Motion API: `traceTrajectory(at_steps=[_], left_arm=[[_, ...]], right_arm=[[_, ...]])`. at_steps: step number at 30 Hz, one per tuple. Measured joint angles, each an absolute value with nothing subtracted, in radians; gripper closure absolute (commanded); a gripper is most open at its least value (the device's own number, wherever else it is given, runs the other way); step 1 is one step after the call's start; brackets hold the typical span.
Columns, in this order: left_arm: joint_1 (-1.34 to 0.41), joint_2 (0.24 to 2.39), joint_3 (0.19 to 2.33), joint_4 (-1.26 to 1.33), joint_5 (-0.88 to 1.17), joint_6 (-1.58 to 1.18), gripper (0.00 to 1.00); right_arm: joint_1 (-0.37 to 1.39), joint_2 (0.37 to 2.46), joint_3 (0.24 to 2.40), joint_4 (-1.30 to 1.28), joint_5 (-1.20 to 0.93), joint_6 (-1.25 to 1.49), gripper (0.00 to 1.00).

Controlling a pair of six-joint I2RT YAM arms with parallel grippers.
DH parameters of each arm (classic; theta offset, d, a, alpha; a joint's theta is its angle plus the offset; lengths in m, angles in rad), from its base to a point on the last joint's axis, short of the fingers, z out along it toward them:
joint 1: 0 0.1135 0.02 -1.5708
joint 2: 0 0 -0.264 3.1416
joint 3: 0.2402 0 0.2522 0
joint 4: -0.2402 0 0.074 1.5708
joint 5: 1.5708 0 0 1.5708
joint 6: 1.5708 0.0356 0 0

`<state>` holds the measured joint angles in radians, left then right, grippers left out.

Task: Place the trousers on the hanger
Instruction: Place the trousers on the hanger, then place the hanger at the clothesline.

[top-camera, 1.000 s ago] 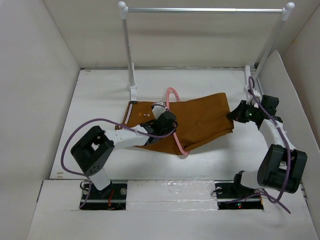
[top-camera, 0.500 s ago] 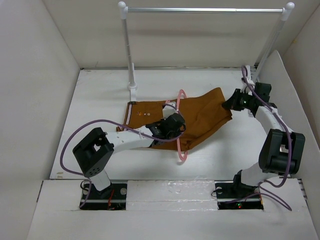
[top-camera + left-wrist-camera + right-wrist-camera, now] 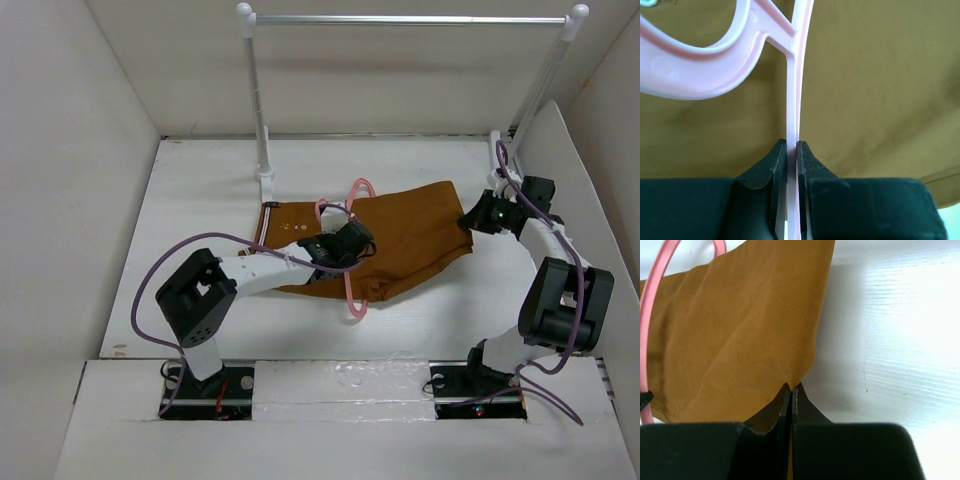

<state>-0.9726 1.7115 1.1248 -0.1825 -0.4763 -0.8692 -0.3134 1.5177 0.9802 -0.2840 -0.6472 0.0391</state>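
Observation:
The rust-brown trousers (image 3: 400, 235) lie folded on the white table, waistband to the left. The pink hanger (image 3: 345, 280) stands tilted across them. My left gripper (image 3: 352, 246) is shut on the hanger; in the left wrist view the thin pink bar (image 3: 794, 100) runs between the jaws (image 3: 793, 147) over the cloth (image 3: 880, 90). My right gripper (image 3: 472, 217) is shut on the right end of the trousers; in the right wrist view its jaws (image 3: 791, 388) pinch the cloth's edge (image 3: 740, 340), and the pink hanger (image 3: 652, 315) shows at the far left.
A silver rail (image 3: 410, 19) on white posts (image 3: 258, 100) stands at the back. White walls enclose the table on the left, back and right. The right post's foot (image 3: 497, 160) is close behind my right gripper.
My right gripper has moved the trousers' end back down and rightward. My left gripper has shifted slightly with the hanger, which now tilts differently across the cloth.

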Motion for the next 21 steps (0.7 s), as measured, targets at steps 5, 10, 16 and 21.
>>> traceTrajectory(at_steps=[5, 10, 16, 21], left_arm=[[-0.983, 1.717, 1.156, -0.199, -0.488, -0.881, 1.00], [-1.021, 1.710, 1.219, -0.245, -0.532, -0.900, 1.00], [-1.042, 1.662, 1.264, -0.292, -0.581, -0.911, 1.00], [-1.055, 1.620, 1.320, -0.311, -0.614, -0.876, 1.00]], right_arm=[[-0.316, 1.518, 0.980, -0.300, -0.632, 0.009, 0.97], [-0.315, 1.513, 0.962, -0.316, -0.599, -0.003, 0.58], [-0.287, 1.405, 0.947, -0.391, -0.544, -0.015, 0.33], [-0.156, 1.186, 0.971, -0.459, -0.536, -0.025, 0.33]])
